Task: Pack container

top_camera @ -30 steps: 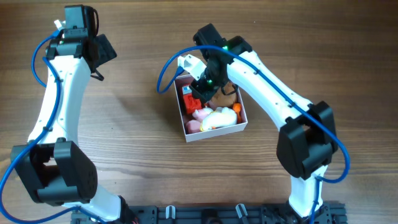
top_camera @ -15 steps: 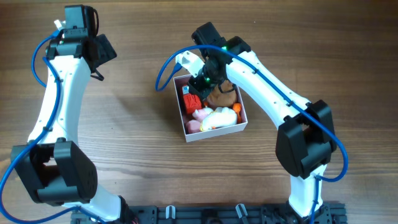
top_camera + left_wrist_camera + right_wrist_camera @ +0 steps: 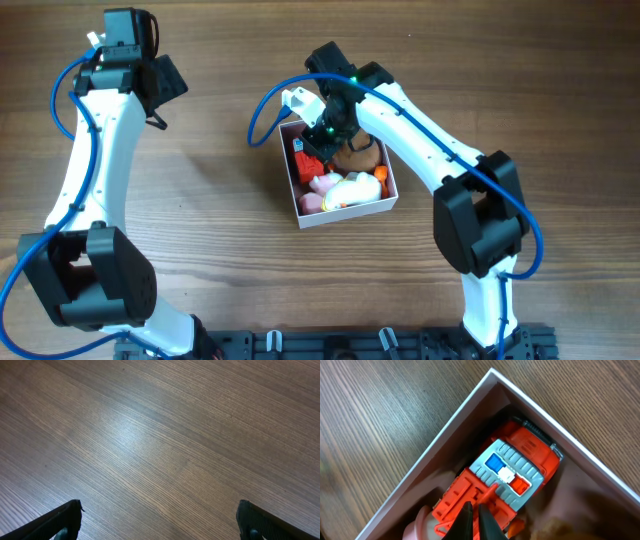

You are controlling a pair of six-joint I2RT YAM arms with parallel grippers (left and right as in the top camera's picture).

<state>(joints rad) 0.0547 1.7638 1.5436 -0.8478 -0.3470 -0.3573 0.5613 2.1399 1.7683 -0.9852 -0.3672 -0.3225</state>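
The container (image 3: 346, 212), a small white box with a dusty pink inside, stands mid-table and holds several toys. A red toy fire truck (image 3: 303, 160) lies in its left part. With it are a pink toy (image 3: 322, 184), a white and yellow toy (image 3: 350, 191) and a brown plush (image 3: 358, 156). My right gripper (image 3: 323, 136) hangs over the box's back left corner. In the right wrist view its fingers (image 3: 474, 508) are shut together just over the truck (image 3: 516, 464), near the box wall (image 3: 445, 430). My left gripper (image 3: 165, 80) is open and empty over bare wood (image 3: 160, 520).
The brown wooden table (image 3: 200, 220) surrounds the box on all sides. A blue cable (image 3: 262, 115) loops from the right arm beside the box's back left corner. A black rail (image 3: 350, 345) runs along the front edge.
My right gripper has shifted slightly back and to the left over the box's corner. The left arm has not moved.
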